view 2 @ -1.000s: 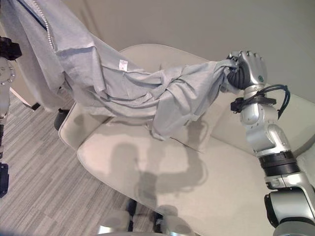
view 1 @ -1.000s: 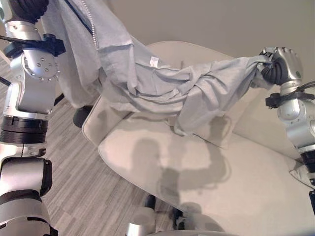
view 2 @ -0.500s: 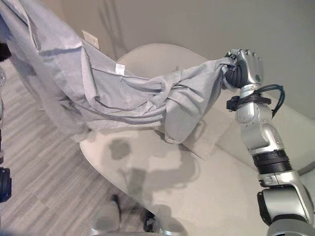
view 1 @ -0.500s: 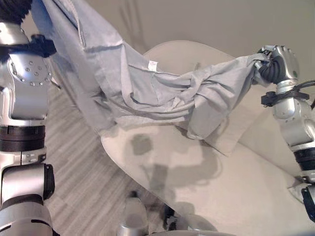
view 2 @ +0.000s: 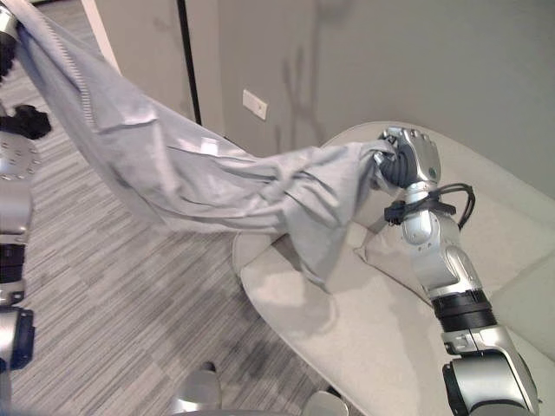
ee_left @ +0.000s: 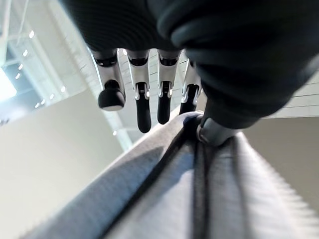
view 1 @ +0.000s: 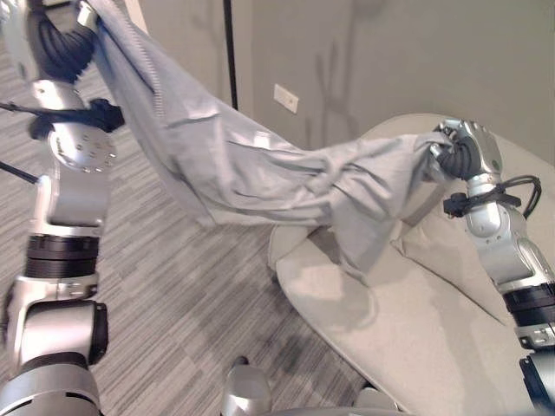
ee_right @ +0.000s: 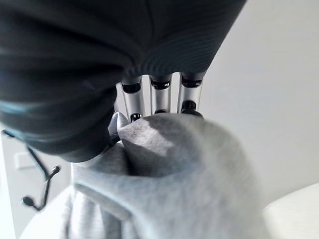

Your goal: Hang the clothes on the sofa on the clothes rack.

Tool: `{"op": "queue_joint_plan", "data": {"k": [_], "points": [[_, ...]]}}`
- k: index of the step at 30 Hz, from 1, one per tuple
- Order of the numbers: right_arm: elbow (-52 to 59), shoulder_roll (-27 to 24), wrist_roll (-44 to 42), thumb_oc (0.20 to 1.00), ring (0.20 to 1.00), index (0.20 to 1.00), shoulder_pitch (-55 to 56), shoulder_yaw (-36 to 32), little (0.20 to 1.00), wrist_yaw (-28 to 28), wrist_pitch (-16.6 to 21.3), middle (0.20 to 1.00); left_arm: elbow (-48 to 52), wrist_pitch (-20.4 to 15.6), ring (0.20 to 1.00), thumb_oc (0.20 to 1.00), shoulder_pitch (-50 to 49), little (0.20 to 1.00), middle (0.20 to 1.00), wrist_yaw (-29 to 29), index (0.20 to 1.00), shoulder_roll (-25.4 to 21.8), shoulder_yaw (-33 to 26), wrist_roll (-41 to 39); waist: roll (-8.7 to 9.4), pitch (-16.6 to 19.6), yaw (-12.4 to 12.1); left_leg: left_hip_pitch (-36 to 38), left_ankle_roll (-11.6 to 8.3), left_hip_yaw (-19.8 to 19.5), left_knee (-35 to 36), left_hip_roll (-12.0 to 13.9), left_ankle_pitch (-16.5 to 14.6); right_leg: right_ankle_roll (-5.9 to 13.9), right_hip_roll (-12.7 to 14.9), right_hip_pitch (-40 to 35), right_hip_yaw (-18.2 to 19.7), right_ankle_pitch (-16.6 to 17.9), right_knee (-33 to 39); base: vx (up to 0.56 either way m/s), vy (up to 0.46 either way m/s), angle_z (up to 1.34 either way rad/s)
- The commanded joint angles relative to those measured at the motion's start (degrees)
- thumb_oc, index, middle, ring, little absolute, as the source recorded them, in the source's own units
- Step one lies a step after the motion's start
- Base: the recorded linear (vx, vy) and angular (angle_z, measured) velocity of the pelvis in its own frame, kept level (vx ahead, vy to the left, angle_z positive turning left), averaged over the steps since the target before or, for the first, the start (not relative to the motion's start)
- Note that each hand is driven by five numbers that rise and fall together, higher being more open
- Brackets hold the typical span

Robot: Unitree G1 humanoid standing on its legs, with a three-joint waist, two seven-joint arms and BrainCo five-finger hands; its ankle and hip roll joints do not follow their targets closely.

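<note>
Grey zip-front cloth garment (view 1: 260, 178) hangs stretched in the air between the two hands, sagging in the middle, its lowest folds dangling just over the near edge of the cream upholstered sofa (view 1: 434, 321). Right hand (view 2: 408, 160) is curled round one bunched end of it above the sofa's curved back; its wrist view shows cloth packed against the fingers (ee_right: 157, 97). Left hand (ee_left: 149, 94) holds the other end high, well apart from the right; the thumb pinches the zipper edge while the fingers reach almost straight past the cloth. Below the garment lies grey striped carpet floor (view 1: 173, 295); behind it stand a grey wall (view 1: 390, 61) and a thin black pole (view 1: 231, 52).
</note>
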State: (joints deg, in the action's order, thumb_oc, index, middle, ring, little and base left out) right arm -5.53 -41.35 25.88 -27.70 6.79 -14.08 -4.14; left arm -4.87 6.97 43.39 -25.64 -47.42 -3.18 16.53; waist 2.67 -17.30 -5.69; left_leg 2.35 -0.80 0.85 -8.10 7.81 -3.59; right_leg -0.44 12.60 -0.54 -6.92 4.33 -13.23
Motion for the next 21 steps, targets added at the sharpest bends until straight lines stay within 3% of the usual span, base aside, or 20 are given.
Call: {"op": "queue_joint_plan", "data": {"k": [1,2,4,5,7,13,16,17,18,21], "points": [[-0.5,-6.0,0.0,0.2,0.2,0.2,-7.2,-2.2,0.2,-2.8,0.0,0.2,3.1,-4.0,0.2,0.2,6.2,0.2,0.2,-1.2,0.2,-1.8,2.7,0.5,0.89,3.2,2.1,5.8,-2.68,3.5,13.1,-1.9,4.6,2.18,-3.9,-4.1,-0.3,1.4,12.2,-0.07,0.292,0.46],[-0.5,-6.0,0.0,0.2,0.2,0.2,-7.2,-2.2,0.2,-2.8,0.0,0.2,3.0,-4.1,0.2,0.2,6.2,0.2,0.2,-1.3,0.2,-1.8,2.7,0.5,0.9,3.3,2.2,5.8,-2.69,3.4,13.1,-1.9,4.5,2.17,-3.9,-4.1,-0.4,1.3,12.3,-0.02,0.154,0.13],[-0.5,-6.2,0.0,0.2,0.2,0.2,-7.3,-1.8,0.2,-2.9,0.2,0.2,3.6,-4.0,0.2,0.2,5.4,0.2,0.2,-1.1,0.2,-0.6,2.1,0.6,1.81,3.0,2.3,5.9,-2.25,3.3,13.1,-4.1,4.3,2.42,-8.0,-3.7,-1.4,1.3,12.8,0.0,0.167,0.13],[-0.1,-6.6,0.1,0.2,0.2,0.2,-7.3,-1.6,0.2,-2.7,0.4,0.2,4.0,-4.0,0.2,0.2,4.2,0.2,0.2,-1.0,0.2,-0.2,1.3,0.5,2.18,2.6,3.1,6.5,-1.49,2.9,13.1,-6.2,4.0,2.62,-12.2,-2.0,-1.5,1.4,13.5,0.03,0.201,-0.04],[-0.1,-7.4,0.3,0.2,0.2,0.2,-7.0,-1.6,0.2,-2.6,0.2,0.2,3.9,-3.5,0.2,0.2,3.1,0.2,0.2,-1.3,0.2,-0.6,0.7,0.3,2.48,3.1,4.1,6.8,-0.87,2.7,13.1,-7.7,3.6,1.68,-14.0,-2.1,-1.1,0.7,15.9,0.04,0.121,-0.1],[-1.2,-7.1,-0.6,0.2,0.2,0.2,-8.0,0.1,0.2,-2.5,0.9,0.2,5.1,-4.3,0.2,0.2,-0.8,0.2,0.2,-1.4,0.2,0.3,-2.0,0.0,0.97,5.2,4.3,7.4,-0.32,2.3,13.1,-7.3,4.4,1.49,-13.9,-1.4,-1.5,-0.4,18.2,0.05,-0.008,0.12],[-1.9,-7.7,-0.7,0.2,0.2,0.2,-9.4,0.9,0.2,-2.4,1.2,0.2,5.8,-4.2,0.2,0.2,-1.5,0.2,0.2,-1.0,0.2,1.1,-3.1,0.1,0.06,5.3,4.0,9.5,-0.95,3.6,12.6,-5.7,8.4,1.82,-13.5,-2.5,-2.9,-0.6,18.2,0.06,-0.007,-0.02],[-2.0,-7.8,-0.8,0.2,0.2,0.2,-9.5,1.0,0.2,-2.4,1.2,0.2,5.9,-4.2,0.2,0.2,-1.6,0.2,0.2,-1.0,0.2,1.2,-3.2,0.1,0.01,5.0,4.0,9.6,-0.98,3.5,12.4,-5.7,8.4,1.83,-13.5,-2.8,-3.0,-0.6,18.2,0.05,-0.007,0.01],[-1.9,-7.8,-0.9,0.2,0.2,0.2,-9.1,0.1,0.2,-2.5,1.2,0.2,6.4,-4.3,0.2,0.2,-1.6,0.2,0.2,-0.6,0.2,1.6,-3.1,0.1,-0.08,4.7,4.3,9.1,-1.08,5.4,11.4,-4.1,7.9,2.19,-12.4,-3.9,-3.8,-0.7,18.2,0.03,0.013,0.04],[-2.1,-7.7,-0.5,0.2,0.2,0.2,-8.3,-1.4,0.2,-2.8,0.8,0.2,5.6,-3.9,0.2,0.2,-0.8,0.2,0.2,-0.3,0.2,0.8,-2.1,0.0,0.84,4.5,3.3,6.1,0.21,4.4,13.1,-1.1,6.6,2.33,-11.2,-5.1,-2.8,-1.3,18.2,0.1,0.046,0.13]]}}
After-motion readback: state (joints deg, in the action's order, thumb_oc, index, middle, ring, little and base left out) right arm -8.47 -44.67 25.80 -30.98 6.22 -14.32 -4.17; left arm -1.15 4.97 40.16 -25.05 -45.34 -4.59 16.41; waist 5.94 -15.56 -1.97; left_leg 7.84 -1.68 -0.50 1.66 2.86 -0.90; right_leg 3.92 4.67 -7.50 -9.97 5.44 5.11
